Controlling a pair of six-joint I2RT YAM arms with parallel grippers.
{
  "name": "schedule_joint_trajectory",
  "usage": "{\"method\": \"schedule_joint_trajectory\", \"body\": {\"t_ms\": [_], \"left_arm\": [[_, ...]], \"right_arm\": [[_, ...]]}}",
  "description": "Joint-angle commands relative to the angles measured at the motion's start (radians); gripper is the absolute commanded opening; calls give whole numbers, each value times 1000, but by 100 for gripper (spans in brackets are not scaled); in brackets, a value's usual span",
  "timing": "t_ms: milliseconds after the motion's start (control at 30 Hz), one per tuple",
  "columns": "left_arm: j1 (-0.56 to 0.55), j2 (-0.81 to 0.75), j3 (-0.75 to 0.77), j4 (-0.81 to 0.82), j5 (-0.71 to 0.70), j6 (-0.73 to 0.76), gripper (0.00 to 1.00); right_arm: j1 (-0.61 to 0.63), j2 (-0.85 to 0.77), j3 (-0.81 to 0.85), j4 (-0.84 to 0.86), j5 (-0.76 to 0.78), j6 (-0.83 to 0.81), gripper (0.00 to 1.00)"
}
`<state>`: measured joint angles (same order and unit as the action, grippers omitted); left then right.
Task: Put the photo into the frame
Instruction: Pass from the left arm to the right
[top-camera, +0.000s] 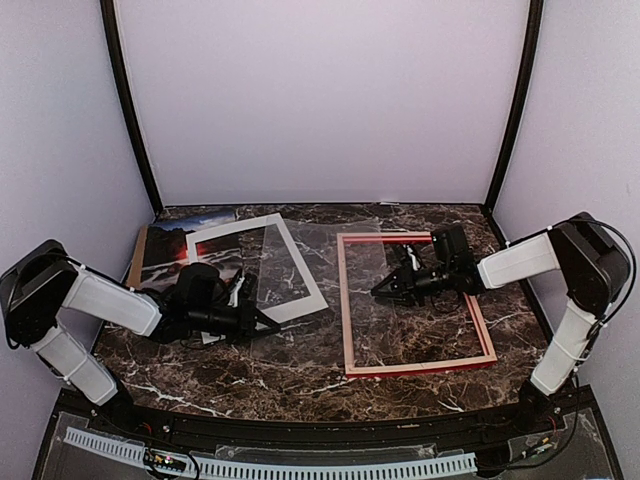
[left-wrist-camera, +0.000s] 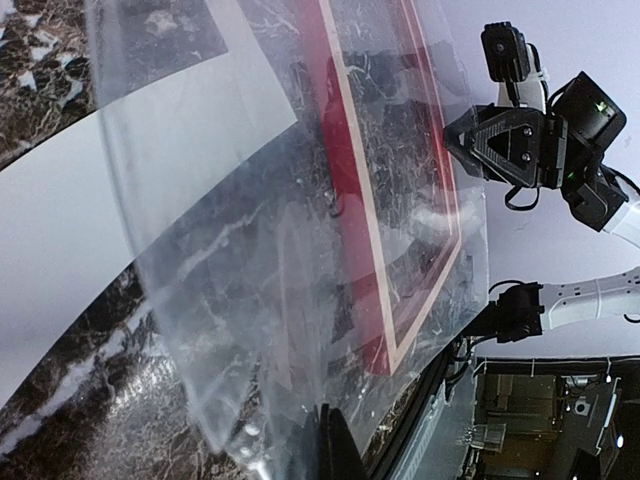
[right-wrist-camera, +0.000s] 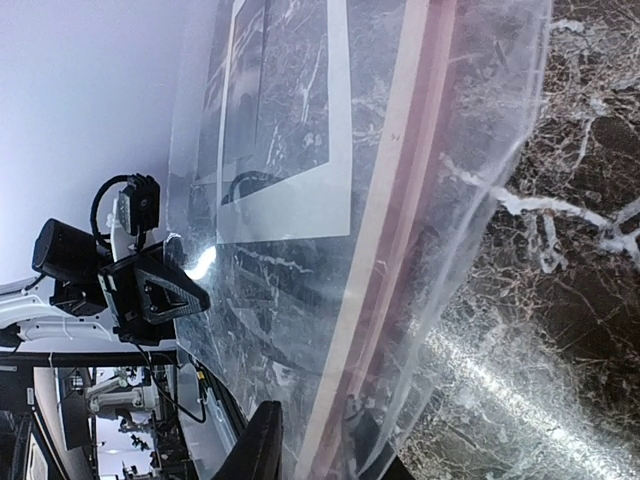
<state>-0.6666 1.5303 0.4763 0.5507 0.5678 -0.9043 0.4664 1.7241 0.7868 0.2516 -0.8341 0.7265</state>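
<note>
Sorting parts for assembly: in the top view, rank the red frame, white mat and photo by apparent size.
1. red frame
2. white mat, slightly smaller
3. photo, but partly covered, so unsure

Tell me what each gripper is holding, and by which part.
The left gripper is shut on the clear sheet at its near left corner. The right gripper straddles its right edge; it is closing but does not grip yet.

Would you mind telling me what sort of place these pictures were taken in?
Probably a robot test booth rather than a home: plain pale walls and black corner posts close in a dark marble-patterned tabletop, with a white-and-black left robot arm and its right twin mounted at the near edge.
</note>
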Motion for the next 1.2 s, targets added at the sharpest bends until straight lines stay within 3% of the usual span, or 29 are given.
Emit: {"method": "schedule_joint_trajectory", "body": {"t_ms": [0,700,1167], "left_arm": [[-23,-39,14,-23,20,77,0],[-49,8,19,48,22,-7,0],[-99,29,-7,190,-42,-148,0]], "right_arm": [[-6,9,40,12,21,-10,21],[-53,-18,30,19,-8,-21,3],[-105,-39,48,38,-15,-6,1]]}}
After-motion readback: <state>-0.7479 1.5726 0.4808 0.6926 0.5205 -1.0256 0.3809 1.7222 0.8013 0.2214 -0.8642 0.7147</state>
